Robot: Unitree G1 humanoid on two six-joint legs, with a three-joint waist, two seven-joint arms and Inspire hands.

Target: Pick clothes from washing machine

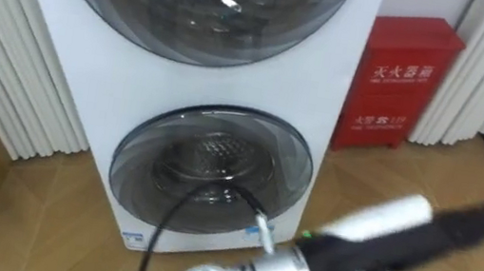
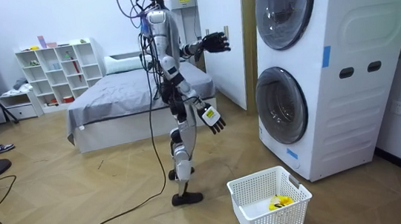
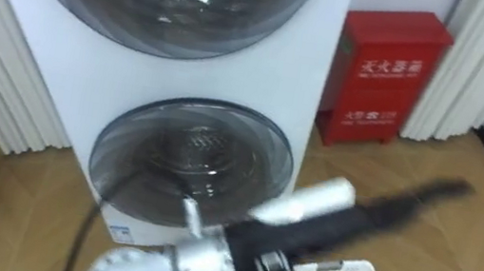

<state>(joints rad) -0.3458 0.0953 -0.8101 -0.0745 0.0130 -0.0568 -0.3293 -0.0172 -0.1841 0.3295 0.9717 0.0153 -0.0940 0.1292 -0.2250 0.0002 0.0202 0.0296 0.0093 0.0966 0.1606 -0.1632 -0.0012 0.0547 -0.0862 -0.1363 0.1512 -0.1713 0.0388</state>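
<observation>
One white basket (image 2: 251,222) | yellow item (image 2: 279,203) inside | washing machine (image 2: 349,104) doors closed

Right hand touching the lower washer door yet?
Apart. The room view shows the right hand hanging low beside the robot's leg, with a plain gap between it and the lower door.

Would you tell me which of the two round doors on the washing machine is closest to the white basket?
The lower door. The basket stands just in front of and below it, while the upper door sits high above, at the top of the machine.
</observation>
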